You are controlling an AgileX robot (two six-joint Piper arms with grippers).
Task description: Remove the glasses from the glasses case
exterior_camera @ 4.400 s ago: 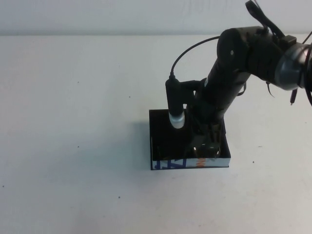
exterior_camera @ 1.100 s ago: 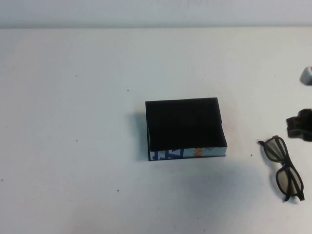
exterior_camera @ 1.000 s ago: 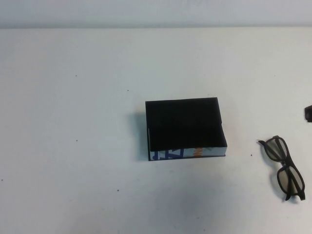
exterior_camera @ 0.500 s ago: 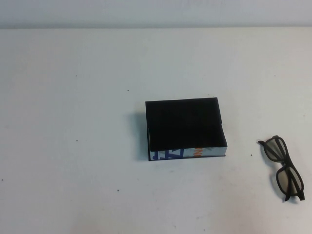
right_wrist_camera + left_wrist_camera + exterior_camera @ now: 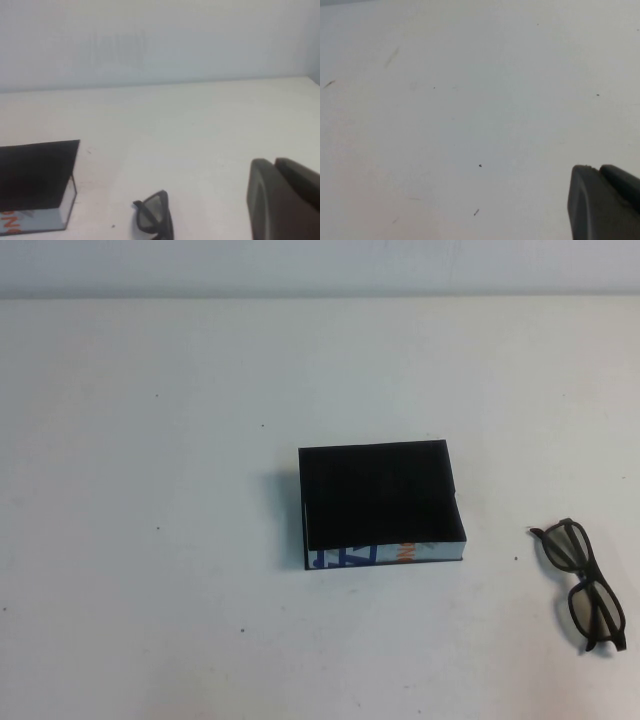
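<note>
Fingers of neither gripper showed in the high view; both arms were out of that picture. On the white tabletop (image 5: pixel 150 620) the glasses case (image 5: pixel 380 502) lay near the middle, a flat black box with its white printed edge facing the robot. The glasses (image 5: pixel 583 583) lay flat on the tabletop well apart from the case, toward the robot's right, arms folded, touching nothing.

From the left wrist, only bare tabletop and a dark corner of the left gripper (image 5: pixel 604 202) appeared; whether its fingers were open or closed could not be told. It hung over an area with no task thing in sight.

From the right wrist, a dark part of the right gripper (image 5: pixel 282 199) stood at the edge, its fingers likewise impossible to judge. Beyond it lay the glasses and the case, apart from each other and from the gripper.

Judging by this, the glasses were already out of the case and released, so the task looked finished; the next move called for little beyond keeping both arms parked away.
</note>
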